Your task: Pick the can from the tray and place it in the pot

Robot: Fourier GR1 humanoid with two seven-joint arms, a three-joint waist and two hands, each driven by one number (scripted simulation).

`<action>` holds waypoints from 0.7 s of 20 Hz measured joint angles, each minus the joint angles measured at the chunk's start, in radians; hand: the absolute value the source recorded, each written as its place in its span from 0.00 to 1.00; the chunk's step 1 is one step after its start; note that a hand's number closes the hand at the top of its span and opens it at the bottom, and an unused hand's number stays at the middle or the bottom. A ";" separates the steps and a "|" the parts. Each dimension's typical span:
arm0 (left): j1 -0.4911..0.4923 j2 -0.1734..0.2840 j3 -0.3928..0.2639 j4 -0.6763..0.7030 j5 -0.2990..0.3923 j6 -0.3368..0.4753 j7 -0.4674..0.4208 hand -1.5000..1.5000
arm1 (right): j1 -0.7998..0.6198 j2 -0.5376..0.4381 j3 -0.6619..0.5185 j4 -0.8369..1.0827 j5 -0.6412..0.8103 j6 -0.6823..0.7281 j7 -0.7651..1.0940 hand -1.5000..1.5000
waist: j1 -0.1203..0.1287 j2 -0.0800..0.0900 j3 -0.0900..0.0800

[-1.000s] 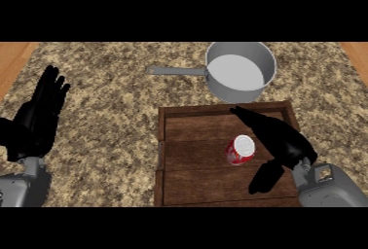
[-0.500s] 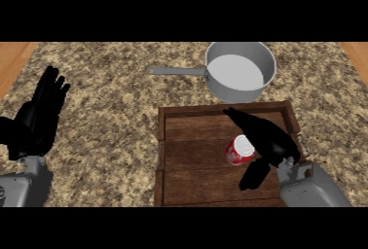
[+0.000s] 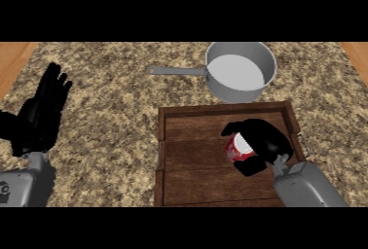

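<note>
The right hand (image 3: 262,141) curled round the can (image 3: 236,149), upright on the tray (image 3: 194,185) at lower right; pot (image 3: 241,73) above; left hand (image 3: 43,116) rested open at left edge.

Can (image 3: 237,148): red with white top. Tray (image 3: 201,180): dark brown wood. Pot (image 3: 241,70): grey, pale inside. Counter (image 3: 115,107): speckled tan and brown. Hands (image 3: 43,114) (image 3: 265,141): black. Forearms (image 3: 305,187): grey.
</note>
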 measured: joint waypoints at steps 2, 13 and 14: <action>0.004 -0.009 -0.001 0.015 -0.011 -0.002 -0.019 0.50 | -0.002 0.015 0.007 0.010 0.033 -0.007 -0.028 1.00 | -0.001 -0.001 -0.001; -0.003 -0.016 -0.008 -0.007 -0.016 -0.032 -0.006 0.50 | -0.095 0.180 0.132 0.094 0.128 -0.086 0.078 1.00 | 0.039 0.001 -0.005; -0.014 -0.019 -0.014 -0.002 -0.015 -0.036 -0.005 0.50 | -0.119 0.201 0.162 0.111 0.119 -0.106 0.117 1.00 | 0.055 0.006 -0.005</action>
